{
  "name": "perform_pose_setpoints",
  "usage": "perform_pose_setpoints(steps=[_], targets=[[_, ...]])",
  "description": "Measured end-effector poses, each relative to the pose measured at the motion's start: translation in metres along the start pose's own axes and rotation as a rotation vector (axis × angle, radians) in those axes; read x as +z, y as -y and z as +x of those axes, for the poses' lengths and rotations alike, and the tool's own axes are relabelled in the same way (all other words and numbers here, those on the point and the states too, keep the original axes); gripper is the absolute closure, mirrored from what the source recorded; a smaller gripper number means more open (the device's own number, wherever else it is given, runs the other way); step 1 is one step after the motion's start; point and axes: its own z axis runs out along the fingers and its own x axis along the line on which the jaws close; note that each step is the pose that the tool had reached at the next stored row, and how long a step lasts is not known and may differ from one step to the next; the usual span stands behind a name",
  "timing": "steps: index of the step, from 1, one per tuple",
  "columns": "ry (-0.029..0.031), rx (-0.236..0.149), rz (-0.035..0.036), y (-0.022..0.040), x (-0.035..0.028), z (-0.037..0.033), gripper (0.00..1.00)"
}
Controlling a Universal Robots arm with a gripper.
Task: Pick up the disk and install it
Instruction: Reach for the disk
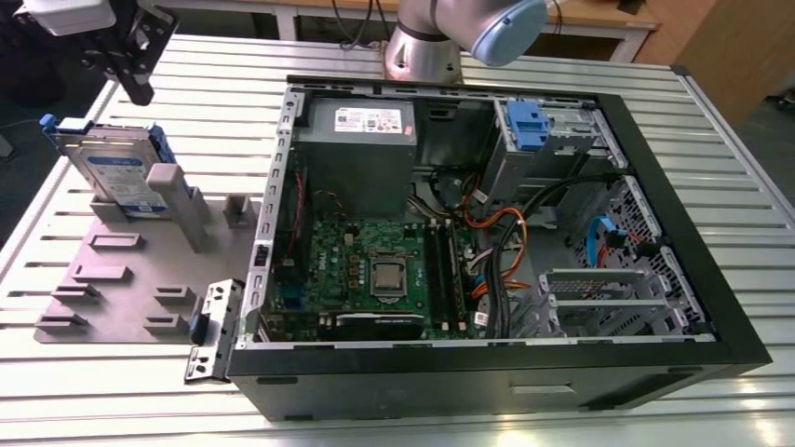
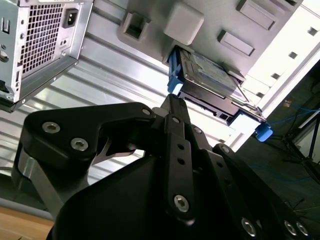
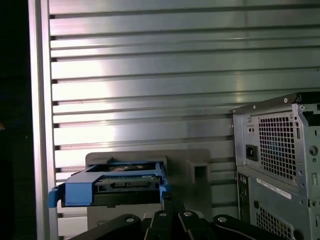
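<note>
At the exterior view's left, the pincer (image 1: pixel 141 91) hangs over the far corner of the ribbed metal worktop (image 1: pixel 112 400). It is drawn narrow and holds nothing. In both wrist views its black tips (image 2: pixel 172 102) (image 3: pixel 165 199) come together at a single point, near the disk but not touching it.

Just below the pincer in the exterior view, the disk (image 1: pixel 114 172) stands on edge in a slot at the far end of a grey holder plate (image 1: pixel 112 279). Its white-and-blue label faces outward, and its blue frame shows along the top and side. In the second wrist view the disk (image 2: pixel 210 75) sits against the plate's raised blocks (image 2: pixel 184 22). In the first wrist view its blue end (image 3: pixel 112 185) faces the camera, with the plate (image 3: pixel 200 170) behind it.

Beside the plate's near corner, a small grey metal bracket (image 1: pixel 211 331) lies against the computer case (image 1: pixel 733 307). The case lies on its side with its cover off. Inside, from the exterior view's left, are the grey power supply (image 1: pixel 360 130), the green circuit board (image 1: pixel 372 270), a bundle of coloured cables (image 1: pixel 497 233) and a drive bay with a blue latch (image 1: pixel 528 126). The arm's base (image 1: pixel 429 47) stands behind the case. The case's vented rear (image 3: pixel 275 165) also shows in the first wrist view.
</note>
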Motion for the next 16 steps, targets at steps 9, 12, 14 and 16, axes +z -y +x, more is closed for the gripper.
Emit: perform_pose_setpoints(steps=[9, 12, 14, 16], targets=[[-0.0019, 0.000, 0.0001, 0.0020, 0.0069, 0.0067, 0.89], [-0.0032, 0.000, 0.0005, 0.0022, 0.0092, 0.0089, 0.89], [-0.0036, 0.000, 0.0005, 0.0024, 0.0108, 0.0106, 0.89], [-0.0038, 0.000, 0.0005, 0.0026, 0.0119, 0.0126, 0.89]])
